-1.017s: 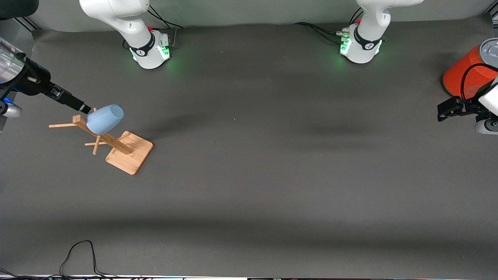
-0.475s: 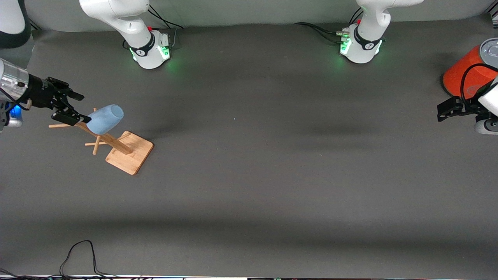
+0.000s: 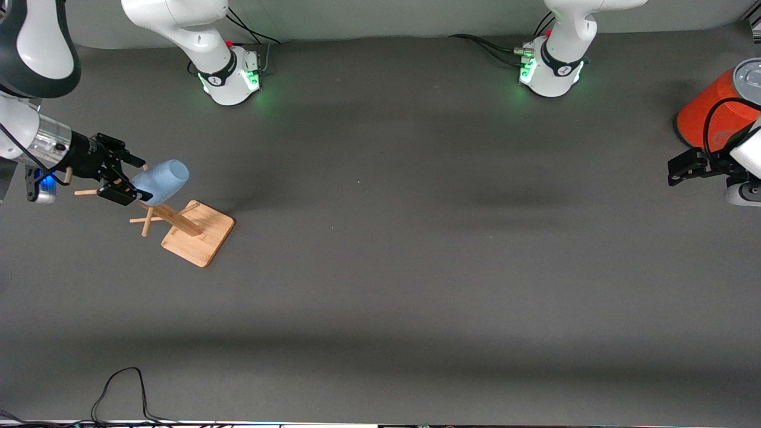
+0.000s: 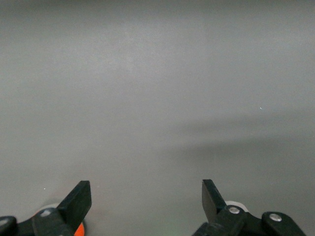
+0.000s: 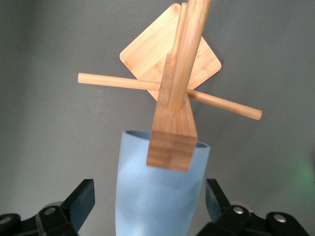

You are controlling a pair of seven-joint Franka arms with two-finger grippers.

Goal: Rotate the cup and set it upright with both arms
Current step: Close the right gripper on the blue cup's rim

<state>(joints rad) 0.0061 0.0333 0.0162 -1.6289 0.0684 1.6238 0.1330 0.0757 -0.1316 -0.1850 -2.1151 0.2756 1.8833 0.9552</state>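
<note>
I see the wooden cup stand (image 3: 189, 229) nearest the camera, at the right arm's end of the table, with the light-blue cup (image 3: 160, 181) hung tilted on a peg, long axis slanting, base toward my right gripper (image 3: 122, 177), whose wide-open jaws flank that base, gripping nothing. Up by the orange can (image 3: 710, 113), my left gripper (image 3: 682, 169) waits open and empty, well apart; no readable writing.

The cup (image 3: 159, 181) hangs tilted on a wooden rack (image 3: 178, 223) toward the right arm's end of the table; the right gripper (image 3: 128, 178) straddles its base, apparently not touching; the left gripper (image 3: 678, 171) waits beside a can (image 3: 710, 113).
</note>
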